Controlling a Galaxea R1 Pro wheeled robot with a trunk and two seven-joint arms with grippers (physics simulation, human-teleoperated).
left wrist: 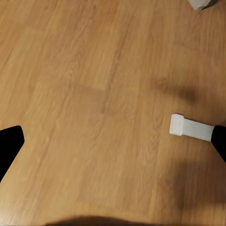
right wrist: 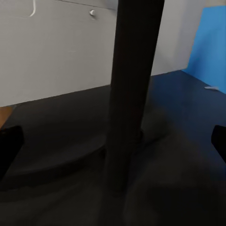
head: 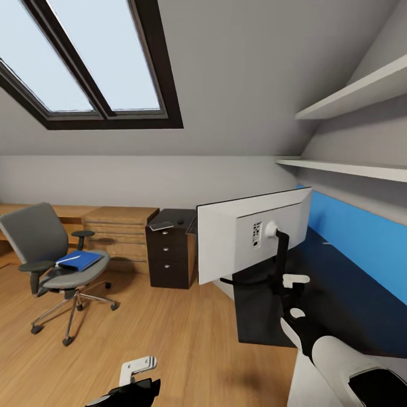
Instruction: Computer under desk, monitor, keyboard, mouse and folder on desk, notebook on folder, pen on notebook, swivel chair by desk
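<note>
Monitor (head: 237, 240) stands on the black table (head: 339, 294), frame center-right, right gripper (head: 295, 295) fingers apart around its stem. Left gripper (head: 135, 377), bottom left, fingers apart over floor. Blue folder (head: 80, 260) on swivel chair (head: 48, 254) at left.

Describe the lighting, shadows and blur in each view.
Head view: even daylight from the skylights, soft shadow under the swivel chair. Left wrist view: faint blurred shadows on the wood floor. Right wrist view: dim, the monitor stand soft and out of focus.
</note>
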